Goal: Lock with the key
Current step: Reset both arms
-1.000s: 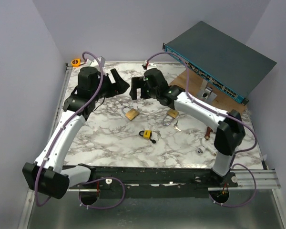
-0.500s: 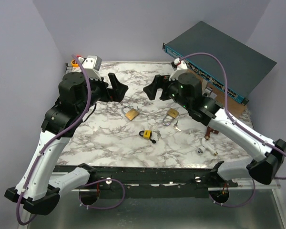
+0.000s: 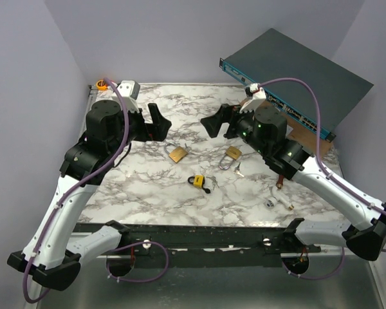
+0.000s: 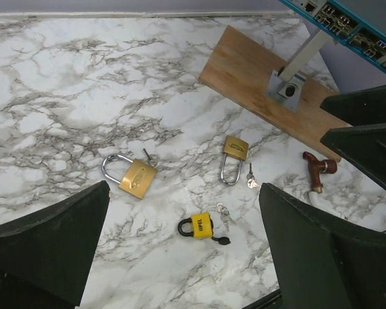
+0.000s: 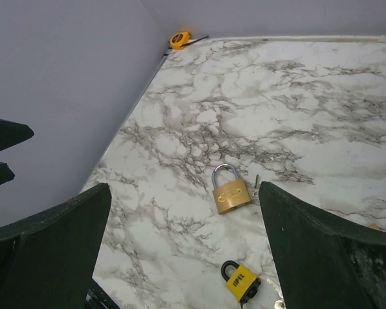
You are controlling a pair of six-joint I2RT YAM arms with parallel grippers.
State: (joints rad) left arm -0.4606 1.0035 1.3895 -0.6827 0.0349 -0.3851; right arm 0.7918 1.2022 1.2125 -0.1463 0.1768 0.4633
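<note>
Three padlocks lie on the marble table (image 3: pixel 148 193). The yellow padlock (image 3: pixel 198 181) has a black shackle and a black-headed key (image 4: pixel 222 241) in its base, with loose silver keys (image 4: pixel 223 211) beside it. A big brass padlock (image 3: pixel 176 154) lies to its far left and a slim brass padlock (image 3: pixel 232 154) to its far right. My left gripper (image 3: pixel 159 122) hangs open above the table, left of the big padlock. Facing it, my right gripper (image 3: pixel 215 124) is open too. Both are empty in the wrist views: left gripper (image 4: pixel 183 193), right gripper (image 5: pixel 184 190).
A dark network switch (image 3: pixel 296 77) leans at the back right over a wooden board (image 4: pixel 257 77) with a grey bracket (image 4: pixel 286 87). A brown tap-like part (image 4: pixel 316 168) lies near the right edge. An orange tape measure (image 3: pixel 102 84) sits in the back left corner by the wall.
The left gripper has opened wider. The right gripper has drawn back to the right, away from the left one, and its arm has swung out. The left arm has shifted slightly.
</note>
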